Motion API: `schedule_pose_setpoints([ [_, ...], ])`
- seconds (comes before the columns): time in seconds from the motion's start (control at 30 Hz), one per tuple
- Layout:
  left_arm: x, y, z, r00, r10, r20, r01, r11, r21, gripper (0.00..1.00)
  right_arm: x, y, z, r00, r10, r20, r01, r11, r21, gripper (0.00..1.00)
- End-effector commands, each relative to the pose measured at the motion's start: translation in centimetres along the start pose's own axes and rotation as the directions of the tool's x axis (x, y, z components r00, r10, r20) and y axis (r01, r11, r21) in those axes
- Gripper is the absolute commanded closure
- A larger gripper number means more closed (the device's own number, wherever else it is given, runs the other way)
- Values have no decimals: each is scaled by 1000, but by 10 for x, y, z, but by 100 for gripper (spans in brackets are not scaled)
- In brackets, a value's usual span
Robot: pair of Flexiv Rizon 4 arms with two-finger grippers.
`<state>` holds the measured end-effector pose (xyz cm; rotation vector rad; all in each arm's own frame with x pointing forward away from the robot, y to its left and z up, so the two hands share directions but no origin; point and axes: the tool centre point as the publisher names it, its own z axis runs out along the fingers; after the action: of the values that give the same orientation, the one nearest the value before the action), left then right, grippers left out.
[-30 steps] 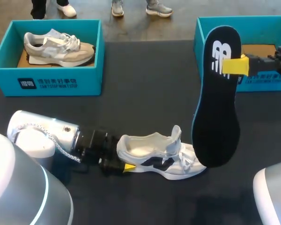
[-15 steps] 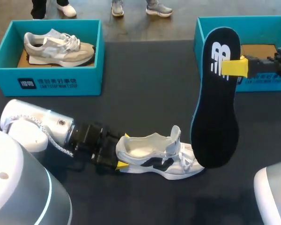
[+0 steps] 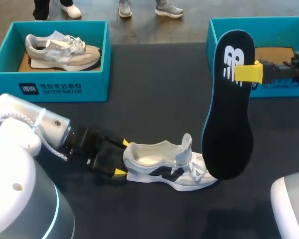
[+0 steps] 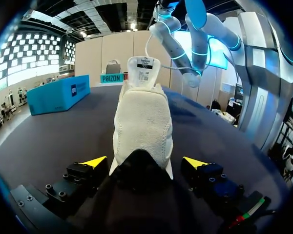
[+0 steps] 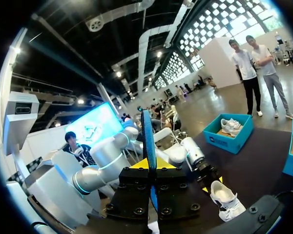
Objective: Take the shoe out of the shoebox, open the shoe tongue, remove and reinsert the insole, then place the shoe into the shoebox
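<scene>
Shoe sits on its sole at lower centre of the dark table, toe to the right, tongue standing up. Left gripper straddles the heel with its fingers spread. The left wrist view shows a gap on either side, so nothing is gripped. Upper right, the right gripper is clamped on the black insole, held upright, its lower end overlapping the shoe's toe. The teal shoebox sits in the upper right corner. A second box holds a grey shoe, upper left.
</scene>
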<state>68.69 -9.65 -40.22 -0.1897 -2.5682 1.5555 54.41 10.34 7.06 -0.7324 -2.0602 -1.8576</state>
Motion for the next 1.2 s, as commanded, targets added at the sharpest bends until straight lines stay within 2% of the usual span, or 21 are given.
schedule_pose_setpoints([
  [0.03, 6, -12, -25, 1000, 14, 2, -14, 997, -78, 0, 1, 2, 3, 1000, 1, 2, -1, 1000, 2, 100],
  [0.13, 5, -17, -34, 999, 34, 5, -33, 989, -145, 0, 1, 2, 3, 1000, 1, 2, -1, 1000, 2, 100],
  [0.37, 7, -47, -54, 997, 70, -41, -80, 937, -339, 0, 1, 2, 3, 1000, 1, 2, -1, 1000, 2, 100],
  [0.53, 9, -52, -56, 993, 89, -84, -119, 857, -501, 0, 1, 2, 3, 1000, 1, 2, -1, 1000, 2, 100],
  [0.6, 7, -50, -58, 987, 129, -97, -161, 785, -598, 0, 1, 2, 3, 1000, 1, 2, -1, 1000, 2, 100],
  [1.1, 7, -50, -58, 987, 129, -97, -161, 785, -598, 0, 1, 2, 3, 1000, 1, 2, -1, 1000, 2, 100],
  [1.13, 7, -53, -51, 988, 111, -109, -154, 787, -598, 0, 1, 2, 3, 1000, 1, 2, -1, 1000, 2, 100],
  [1.2, 7, -58, -43, 991, 97, -94, -135, 749, -648, 0, 1, 2, 3, 1000, 1, 2, -1, 1000, 2, 100],
])
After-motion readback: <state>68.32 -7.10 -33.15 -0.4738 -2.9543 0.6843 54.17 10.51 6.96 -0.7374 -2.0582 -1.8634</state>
